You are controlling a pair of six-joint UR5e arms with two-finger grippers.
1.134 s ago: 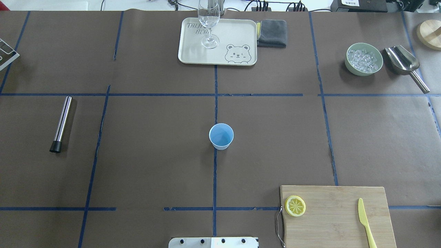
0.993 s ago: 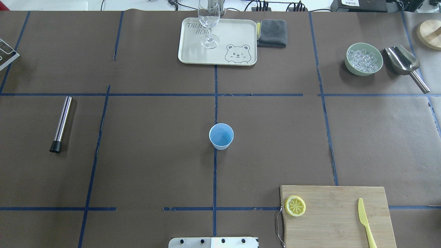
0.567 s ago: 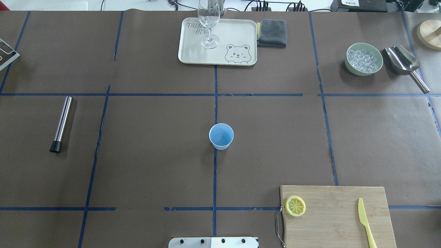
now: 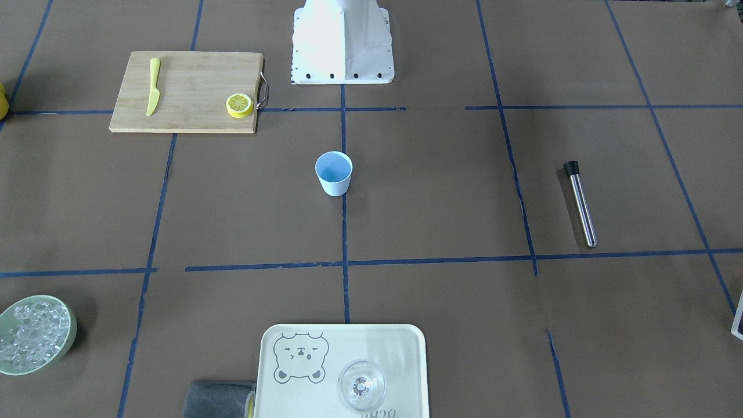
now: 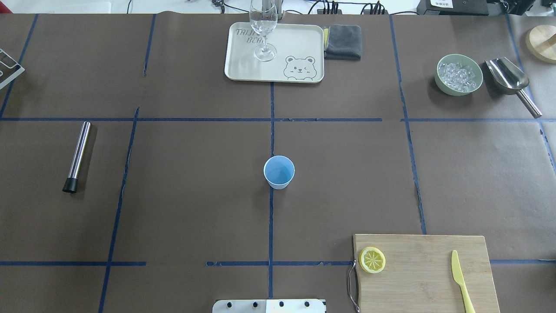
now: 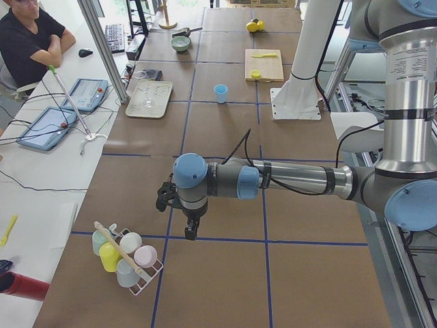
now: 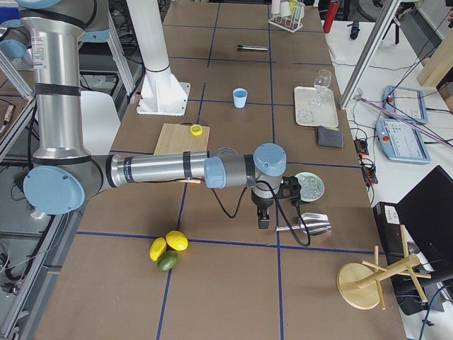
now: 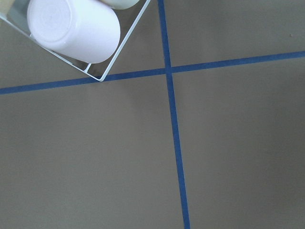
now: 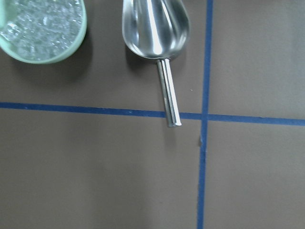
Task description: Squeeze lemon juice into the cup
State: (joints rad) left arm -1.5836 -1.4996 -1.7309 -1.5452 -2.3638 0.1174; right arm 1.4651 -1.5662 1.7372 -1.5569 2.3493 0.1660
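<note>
At the far left end of the table, the left gripper hangs pointing down over bare brown paper, just beside a wire rack of pastel beakers. Only a side view shows it, so I cannot tell whether its jaws are apart or together. Its wrist camera looks down on crossing blue tape lines and one corner of that rack.

Further right, a steel rod with a black tip lies alone. The cup stands upright at the table's centre on a blue tape line, well apart from both grippers. Beyond it is a cream tray bearing a stemmed glass.

Right of the cup and nearer the robot's base, the lemon slice lies flat on the wooden cutting board, at the corner by its metal handle. A yellow knife lies on the board's other side.

At the far right end, the right gripper points down near the bowl of ice and the metal scoop, well apart from the lemon slice. Whether it is open or closed cannot be told either.
</note>
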